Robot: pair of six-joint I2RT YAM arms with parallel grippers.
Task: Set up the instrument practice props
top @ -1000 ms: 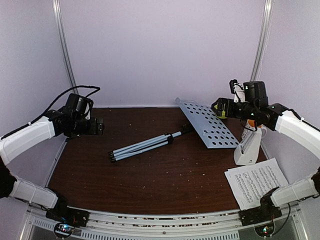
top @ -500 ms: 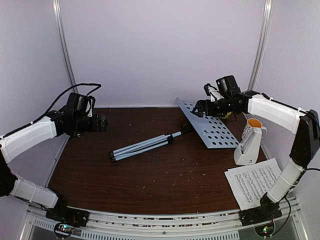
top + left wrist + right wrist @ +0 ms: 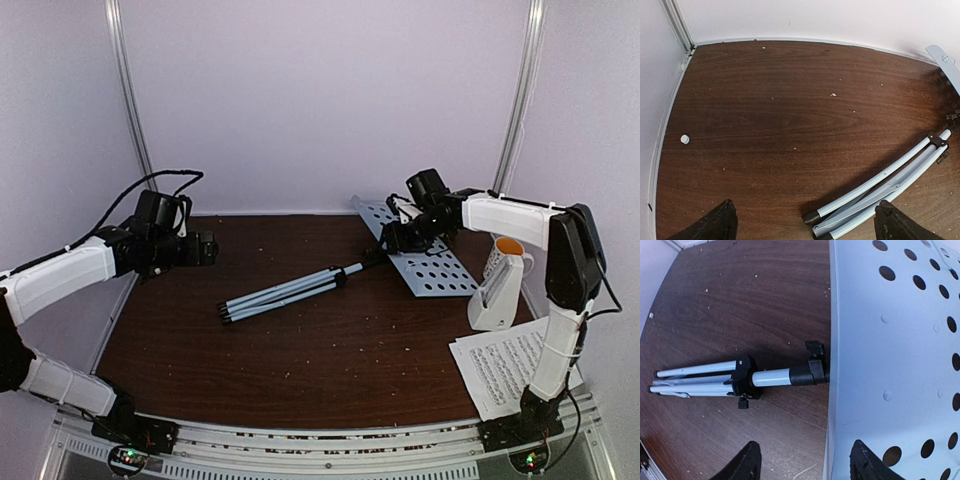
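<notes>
The music stand lies flat on the brown table, its silver tripod legs (image 3: pixel 285 292) folded and its white perforated desk (image 3: pixel 425 258) at the back right. My right gripper (image 3: pixel 392 238) is open over the desk's left edge, beside the pole joint. In the right wrist view its gripper (image 3: pixel 804 462) straddles the desk (image 3: pixel 890 355) edge, with the pole (image 3: pixel 771 376) just ahead. My left gripper (image 3: pixel 205 250) is open and empty, hovering at the back left. In the left wrist view its gripper (image 3: pixel 805 225) is near the tripod feet (image 3: pixel 816 217). The metronome (image 3: pixel 497 292) and the sheet music (image 3: pixel 512 362) are at the right.
A white mug with an orange inside (image 3: pixel 510 246) stands just behind the metronome. A small white round bit (image 3: pixel 685 139) lies near the table's left edge. Crumbs are scattered over the table. White walls and metal posts close in the back and sides.
My right arm has swung left and down from above the metronome to the desk's left edge. My left gripper has shifted slightly to the right.
</notes>
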